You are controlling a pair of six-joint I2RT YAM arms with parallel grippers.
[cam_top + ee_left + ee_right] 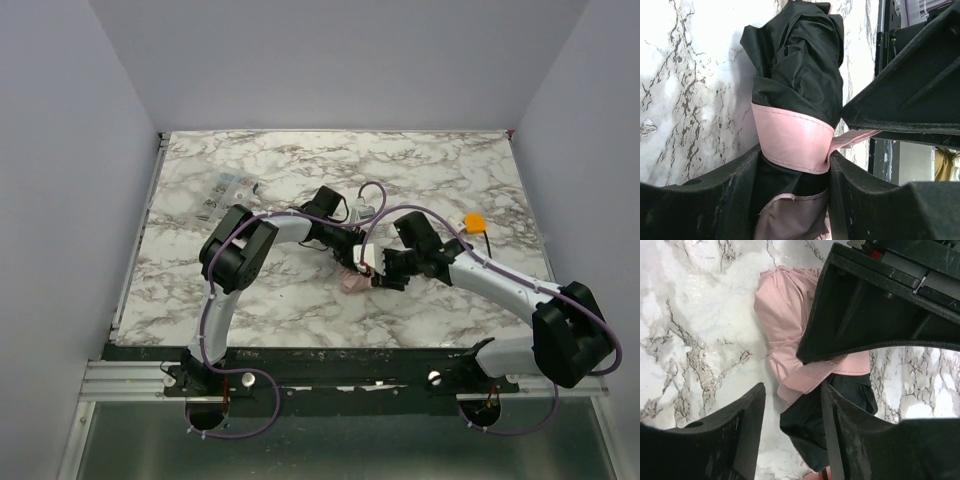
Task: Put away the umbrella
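The pale pink and black fabric compact umbrella [782,315] lies bundled mid-table, its strap apparently wrapped. The left gripper [795,165] clamps it and the right gripper [792,390] stands open. Stowing remains.

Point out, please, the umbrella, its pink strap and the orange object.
umbrella [352,281], top view, on its pink fabric
pink strap [790,142], left wrist view, middle of the band
orange object [474,221], top view, its middle

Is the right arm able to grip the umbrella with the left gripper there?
Likely yes: the umbrella lies partly inside the open right gripper, though the left gripper crowds it.
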